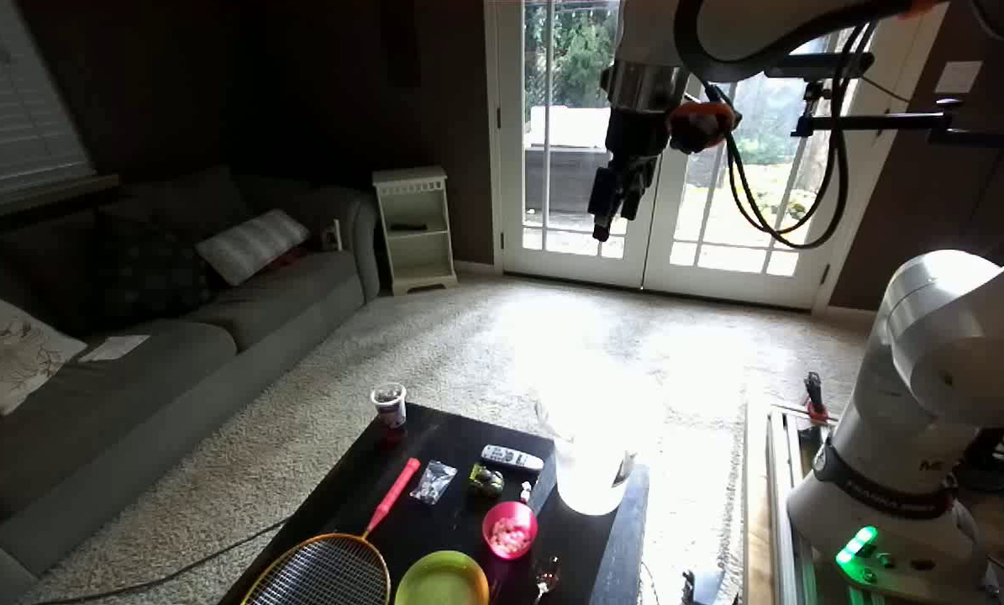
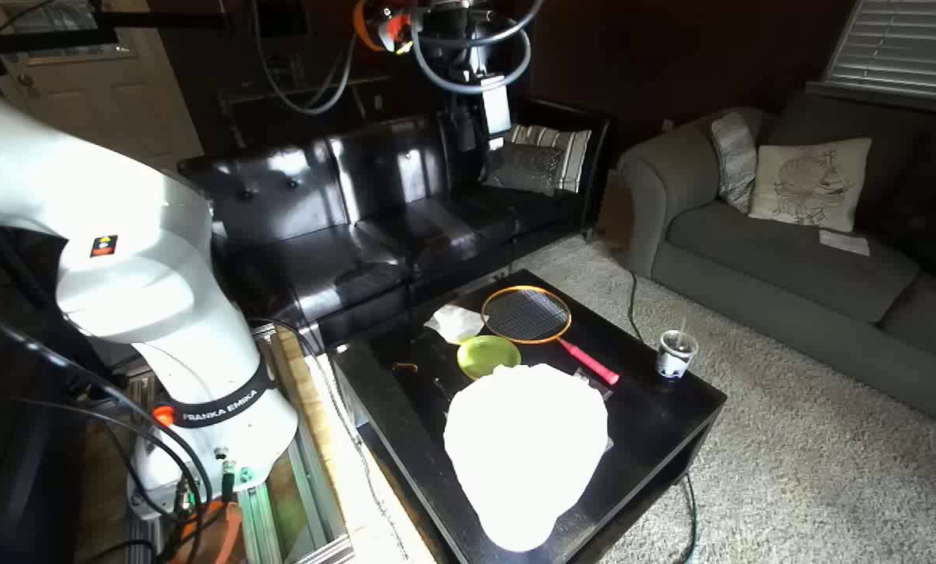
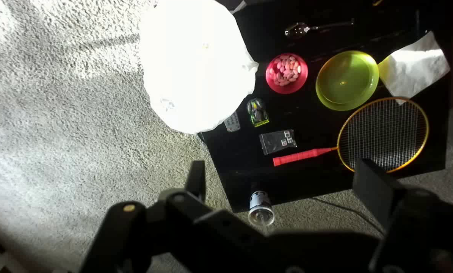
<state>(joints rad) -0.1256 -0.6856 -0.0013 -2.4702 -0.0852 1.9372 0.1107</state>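
Observation:
High above the black table hangs my gripper, its fingers wide apart and nothing between them; it also shows in an exterior view. Below it in the wrist view lie a racket with a red handle, a clear packet and a cup with a straw at the table corner. Farther up are a pink bowl of pink pieces, a green plate, a spoon, a small toy car and a half-hidden remote. Nothing is touched.
A tall, glaring white bag-like thing stands on the table, its details washed out. White paper lies by the plate. Around are a grey sofa, a black leather sofa, a small shelf and glass doors.

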